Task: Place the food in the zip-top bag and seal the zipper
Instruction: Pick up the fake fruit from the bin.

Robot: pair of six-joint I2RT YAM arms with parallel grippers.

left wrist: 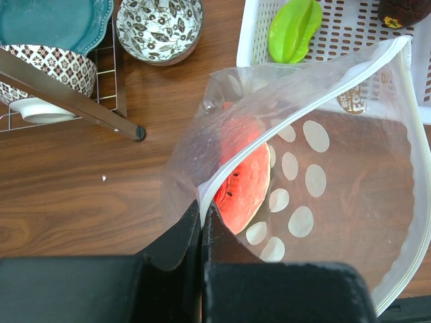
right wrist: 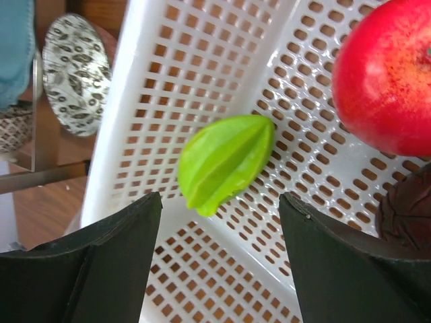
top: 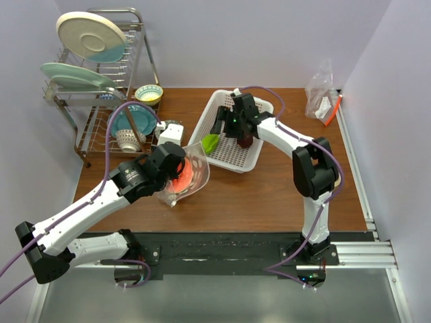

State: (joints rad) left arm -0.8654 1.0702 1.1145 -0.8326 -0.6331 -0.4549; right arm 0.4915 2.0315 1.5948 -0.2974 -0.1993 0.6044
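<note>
Left wrist view: left fingers (left wrist: 178, 242) pinch the rim of the clear plastic zip-top bag (left wrist: 350, 168) (red watermelon slice (left wrist: 246, 185) inside) beside the white perforated basket (right wrist: 202, 67). Right wrist view: right fingers (right wrist: 114, 256) are spread above the green ridged starfruit (right wrist: 225, 161), near the red apple (right wrist: 384, 81).

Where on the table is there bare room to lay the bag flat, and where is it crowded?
Bare wood lies in front of the basket, between the bag and the right arm; more lies right of that arm, toward the table edge. Crowded: the left, where rack, bowl and left tool sit close together.
</note>
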